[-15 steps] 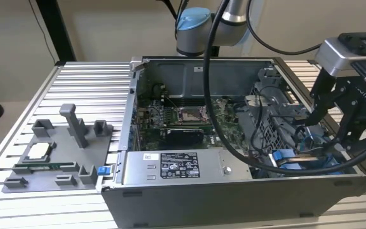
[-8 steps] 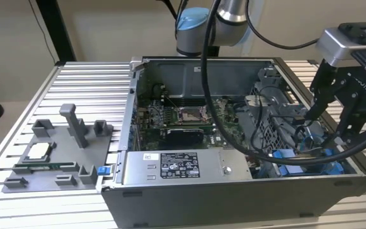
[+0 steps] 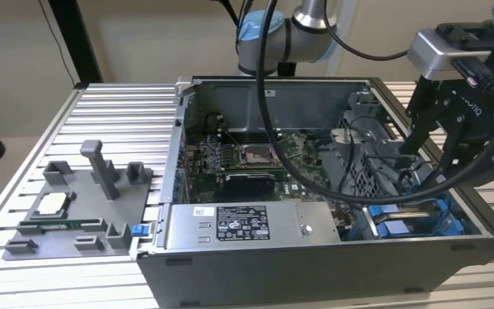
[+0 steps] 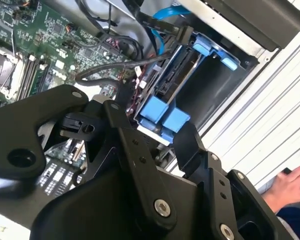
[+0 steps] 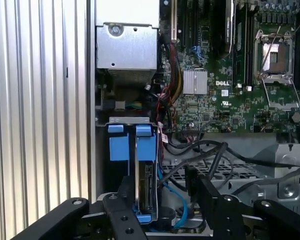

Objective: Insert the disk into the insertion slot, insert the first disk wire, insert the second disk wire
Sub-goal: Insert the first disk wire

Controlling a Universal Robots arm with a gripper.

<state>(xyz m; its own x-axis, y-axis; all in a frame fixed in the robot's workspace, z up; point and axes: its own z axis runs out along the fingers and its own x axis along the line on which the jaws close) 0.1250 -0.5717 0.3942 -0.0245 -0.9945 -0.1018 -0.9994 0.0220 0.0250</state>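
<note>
Gripper (image 5: 160, 187) hangs right over the disk (image 5: 146, 185), jaws apart & straddling its thin edge. One finger (image 5: 126, 187) is just beside it, the other stands off w/ a blue cable (image 5: 177, 210) in the gap, so we judge nothing is clamped. Disk stands on edge in the slot (image 5: 127, 120), long axis running away from the gripper toward the PSU box (image 5: 125, 45). Board (image 5: 230, 100) lies beyond, to one side.

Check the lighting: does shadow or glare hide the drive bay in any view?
Exterior view: even light, though a black cable loops past the insertion slot. Second wrist view: the gripper is near-black in front, table slats washed bright. First wrist view: slot interior beside the disk lies in deep shadow.
</note>
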